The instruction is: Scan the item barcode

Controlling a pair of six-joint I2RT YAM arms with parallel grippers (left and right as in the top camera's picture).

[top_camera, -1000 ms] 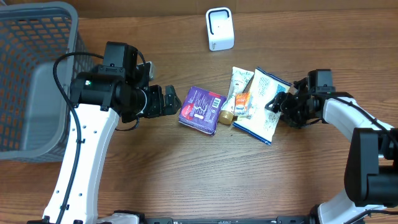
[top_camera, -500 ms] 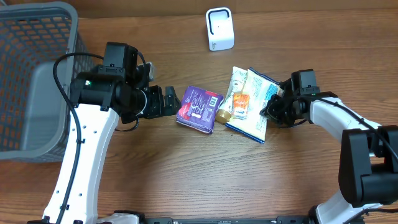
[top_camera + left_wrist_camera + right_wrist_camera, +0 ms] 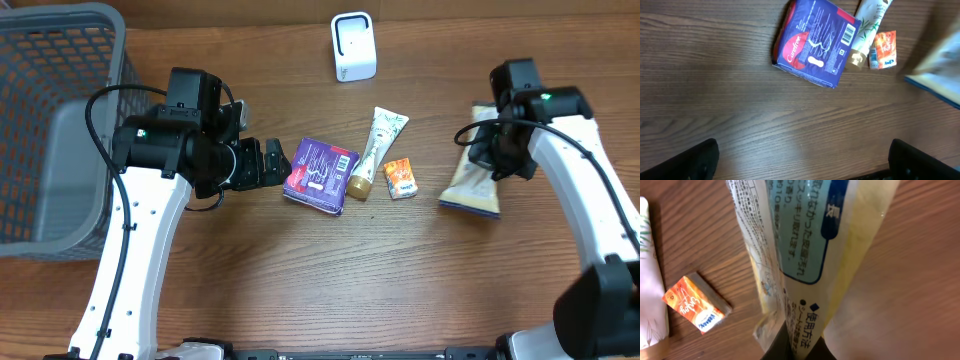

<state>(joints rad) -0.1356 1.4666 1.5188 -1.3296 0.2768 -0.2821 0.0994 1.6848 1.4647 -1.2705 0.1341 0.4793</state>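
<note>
At the right of the surface, a pouch in the grip.
Right gripper [image 3: 497,160] is clamped shut on the wipes pouch [image 3: 470,185], which hangs above the wood; left gripper [image 3: 272,165] gapes wide, empty, just beside the purple pack [image 3: 320,175]; white scanner [image 3: 353,46] stands far back.

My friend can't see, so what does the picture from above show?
The right gripper pinches a pale pack of wipes, beside a purple pack, a tube and an orange packet on a wooden table. The left gripper is open; a white scanner stands behind.
</note>
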